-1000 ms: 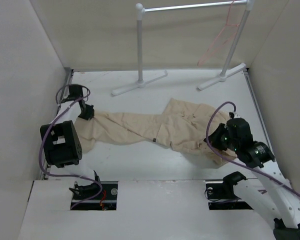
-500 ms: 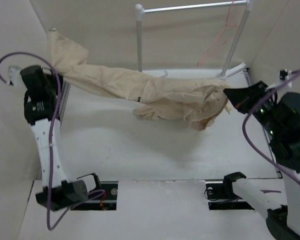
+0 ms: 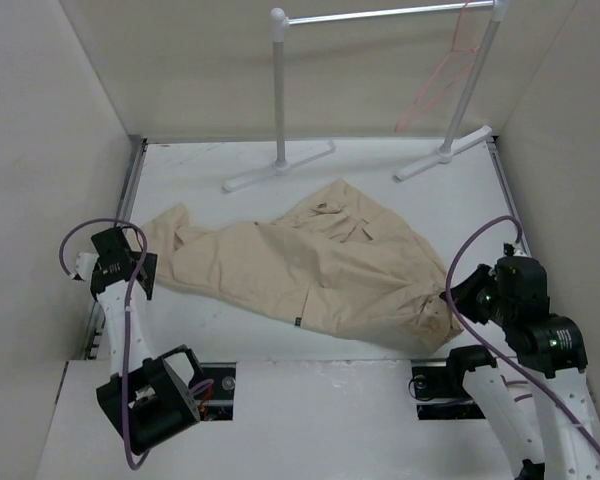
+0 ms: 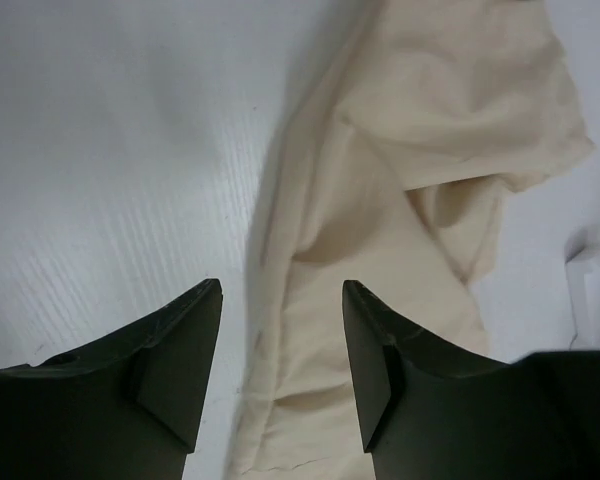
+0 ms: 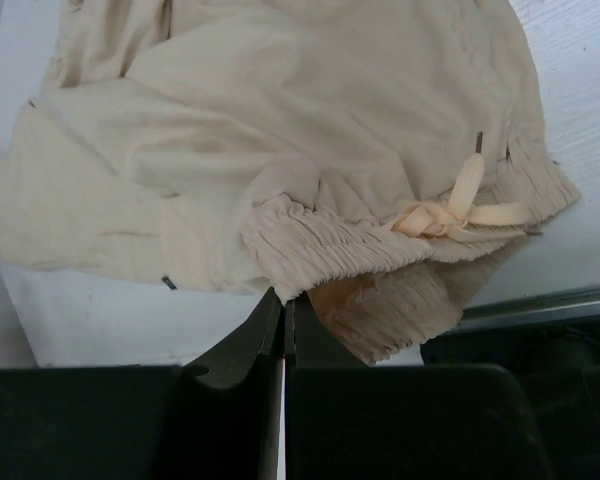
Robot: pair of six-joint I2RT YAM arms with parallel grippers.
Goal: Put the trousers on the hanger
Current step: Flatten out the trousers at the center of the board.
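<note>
The beige trousers (image 3: 320, 265) lie crumpled across the middle of the table, with one leg end at the left and the waist at the near right. My left gripper (image 3: 147, 273) is open just above the leg end (image 4: 420, 150), and fabric shows between its jaws (image 4: 281, 300). My right gripper (image 3: 456, 293) is shut on the gathered waistband (image 5: 320, 245) beside the tied drawstring (image 5: 450, 215). The pink wire hanger (image 3: 435, 85) hangs from the rack's bar at the back right, far from both grippers.
The white tubular clothes rack (image 3: 279, 90) stands at the back, its feet on the table. Walls enclose the table on the left, back and right. The trousers' small dark tag (image 3: 297, 321) lies near the front edge.
The trousers were lifted and stretched between both grippers half a second ago; now they lie on the table. Both arms have come down and nearer, and the left gripper has let go.
</note>
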